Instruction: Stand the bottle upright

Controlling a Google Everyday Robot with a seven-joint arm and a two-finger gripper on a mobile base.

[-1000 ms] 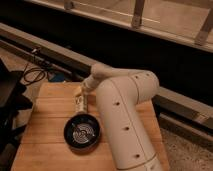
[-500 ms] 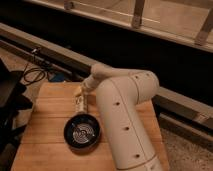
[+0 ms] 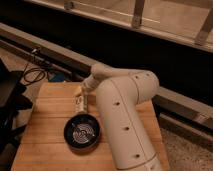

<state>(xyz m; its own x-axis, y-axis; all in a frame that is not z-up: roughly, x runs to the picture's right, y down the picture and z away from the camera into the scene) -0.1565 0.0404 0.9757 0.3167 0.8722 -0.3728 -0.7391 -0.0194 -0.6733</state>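
The bottle (image 3: 78, 105) is a small slim cream-white shape on the wooden table (image 3: 45, 125), just behind the black bowl (image 3: 81, 132). My gripper (image 3: 81, 94) is at the end of the large white arm (image 3: 120, 115), right over the bottle's top end and touching or nearly touching it. The arm hides part of the bottle, so I cannot tell whether it stands upright or leans.
The black bowl sits in the middle of the table, in front of the bottle. Black cables (image 3: 32, 75) lie off the table's back left corner. A dark object (image 3: 10, 102) stands at the left edge. A metal rail (image 3: 60, 55) runs behind the table.
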